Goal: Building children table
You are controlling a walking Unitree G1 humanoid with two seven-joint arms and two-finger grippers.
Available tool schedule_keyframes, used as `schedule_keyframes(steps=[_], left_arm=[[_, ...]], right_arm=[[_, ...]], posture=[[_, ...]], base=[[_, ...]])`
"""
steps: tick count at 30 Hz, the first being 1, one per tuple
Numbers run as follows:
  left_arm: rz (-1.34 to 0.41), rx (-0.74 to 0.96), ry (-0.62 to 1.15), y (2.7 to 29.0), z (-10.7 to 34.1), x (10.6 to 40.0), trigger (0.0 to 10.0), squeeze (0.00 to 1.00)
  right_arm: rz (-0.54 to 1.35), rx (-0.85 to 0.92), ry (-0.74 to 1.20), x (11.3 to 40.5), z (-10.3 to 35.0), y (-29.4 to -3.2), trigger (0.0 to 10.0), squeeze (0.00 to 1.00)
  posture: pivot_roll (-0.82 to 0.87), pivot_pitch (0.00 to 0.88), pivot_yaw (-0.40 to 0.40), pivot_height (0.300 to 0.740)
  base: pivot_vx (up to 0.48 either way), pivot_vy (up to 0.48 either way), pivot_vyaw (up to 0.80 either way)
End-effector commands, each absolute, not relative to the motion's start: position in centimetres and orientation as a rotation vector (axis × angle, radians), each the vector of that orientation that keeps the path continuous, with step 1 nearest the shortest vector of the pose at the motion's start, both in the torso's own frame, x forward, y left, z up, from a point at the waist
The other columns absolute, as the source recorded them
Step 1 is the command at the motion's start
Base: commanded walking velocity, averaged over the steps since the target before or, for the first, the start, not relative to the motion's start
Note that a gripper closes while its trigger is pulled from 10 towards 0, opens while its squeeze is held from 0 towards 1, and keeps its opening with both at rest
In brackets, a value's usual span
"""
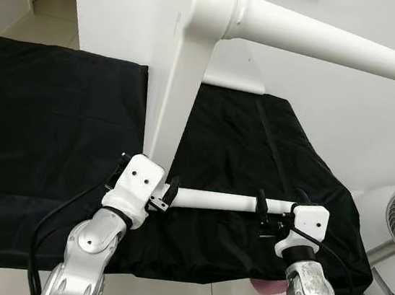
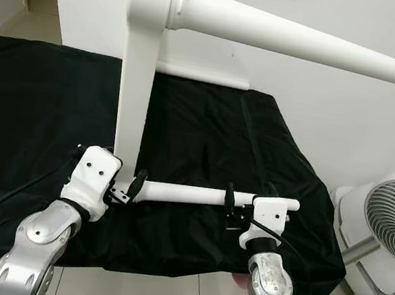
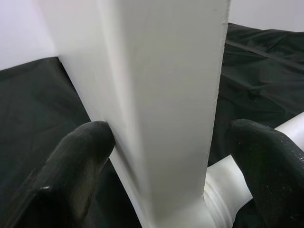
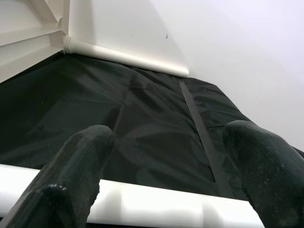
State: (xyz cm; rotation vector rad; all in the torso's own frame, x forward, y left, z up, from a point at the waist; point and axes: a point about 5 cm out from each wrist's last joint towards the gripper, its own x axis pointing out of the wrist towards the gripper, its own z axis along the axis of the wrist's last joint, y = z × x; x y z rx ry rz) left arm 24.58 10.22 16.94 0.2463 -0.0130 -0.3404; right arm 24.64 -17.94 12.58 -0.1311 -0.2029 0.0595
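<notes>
From the left eye view, the white children's table (image 1: 193, 67) stands tipped on its side on a black cloth (image 1: 48, 120) spread over a table top, its flat frame rail rising upright and one upper leg (image 1: 327, 44) jutting out to the robot's right. Low down, a second leg (image 1: 212, 200) lies level, its long axis running left to right across the robot's front. The left gripper (image 1: 166, 194) sits at the joint where that leg meets the frame; the right gripper (image 1: 272, 215) sits at the leg's free end.

From the right eye view the same layout holds, and a white fan (image 2: 382, 237) stands off to the right beyond the cloth.

In the left wrist view the two black fingers (image 3: 80, 161) are spread either side of the upright frame rail, one touching its edge, the other apart beside the leg's collar, so released rather than clamped.

In the right wrist view the fingers (image 4: 80, 156) are likewise spread, with the white leg crossing just under them and not pinched.

My guess is that the leg is being seated or turned into its socket; the left arm is nearer the joint, the right nearer the tip
</notes>
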Motion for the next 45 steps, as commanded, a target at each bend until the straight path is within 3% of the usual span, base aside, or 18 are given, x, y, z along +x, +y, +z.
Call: schedule_keyframes(steps=[1, 11, 21, 32, 36, 45], left_arm=[[-0.265, 0.241, 0.006, 10.3, 16.8, 24.9, 10.0, 0.00], [-0.148, 0.197, -0.008, 9.7, 20.0, 26.4, 10.0, 0.00], [-0.169, 0.189, -0.070, 8.0, 21.0, 25.8, 10.0, 0.00], [-0.004, 0.376, -0.094, 10.6, 20.9, 25.3, 10.0, 0.00], [0.089, 0.467, -0.093, 12.9, 21.1, 24.8, 10.0, 0.00], [0.123, 0.551, -0.129, 13.4, 21.6, 24.2, 10.0, 0.00]], right_arm=[[0.051, -0.138, -0.177, 24.7, 12.2, -18.1, 10.0, 0.00], [0.072, -0.142, -0.202, 25.8, 13.3, -17.4, 10.0, 0.00], [0.126, -0.150, -0.225, 27.1, 14.1, -16.7, 10.0, 0.00], [0.144, -0.148, -0.246, 28.2, 14.6, -16.2, 10.0, 0.00], [0.161, -0.141, -0.240, 28.0, 14.3, -15.8, 10.0, 0.00], [0.165, -0.135, -0.233, 27.9, 13.9, -15.7, 10.0, 0.00]], posture=[[0.04, 0.000, -0.135, 0.740], [0.02, 0.000, -0.192, 0.740], [0.03, 0.000, -0.224, 0.740], [0.04, 0.000, -0.221, 0.740], [0.05, 0.000, -0.214, 0.740], [0.05, 0.000, -0.207, 0.740]], base=[[0.000, 0.000, 0.00], [0.000, 0.000, 0.00], [0.000, 0.000, 0.00], [0.000, 0.000, 0.00], [0.000, 0.000, 0.00], [0.000, 0.000, 0.00]])
